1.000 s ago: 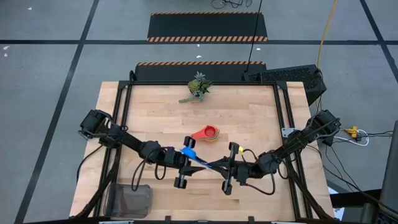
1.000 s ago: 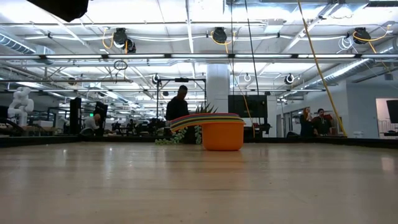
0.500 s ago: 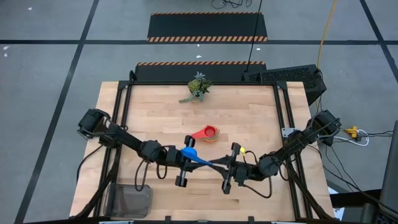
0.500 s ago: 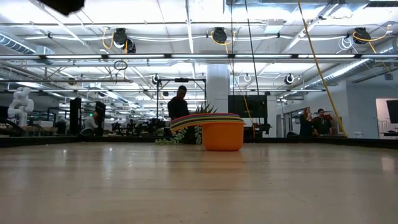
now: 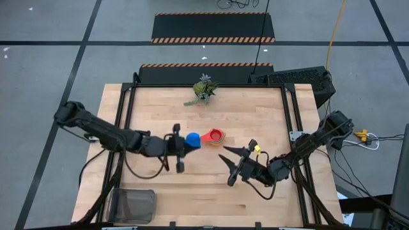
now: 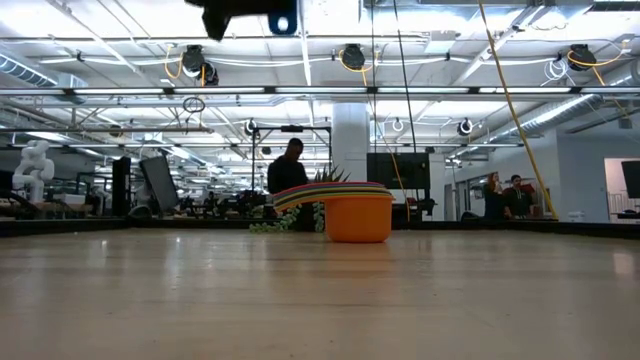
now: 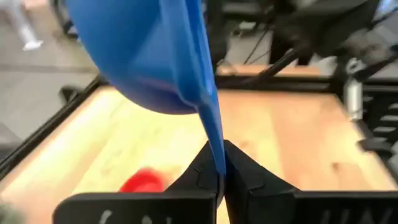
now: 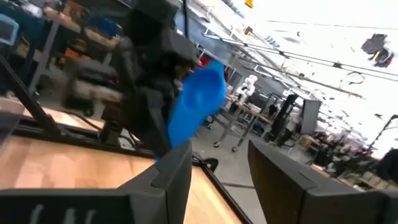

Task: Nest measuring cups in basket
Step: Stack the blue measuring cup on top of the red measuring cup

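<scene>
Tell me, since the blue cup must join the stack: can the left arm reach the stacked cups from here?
Probably yes: the left gripper holds the blue cup high above the stacked cups, nothing between.

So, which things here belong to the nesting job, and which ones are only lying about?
Job:
- blue plastic measuring cup, held by its handle in the shut left gripper
- nested stack of plastic measuring cups, red on top
- dark grey mesh basket
- right gripper, open, empty

Lying about:
- small green leafy plant
</scene>
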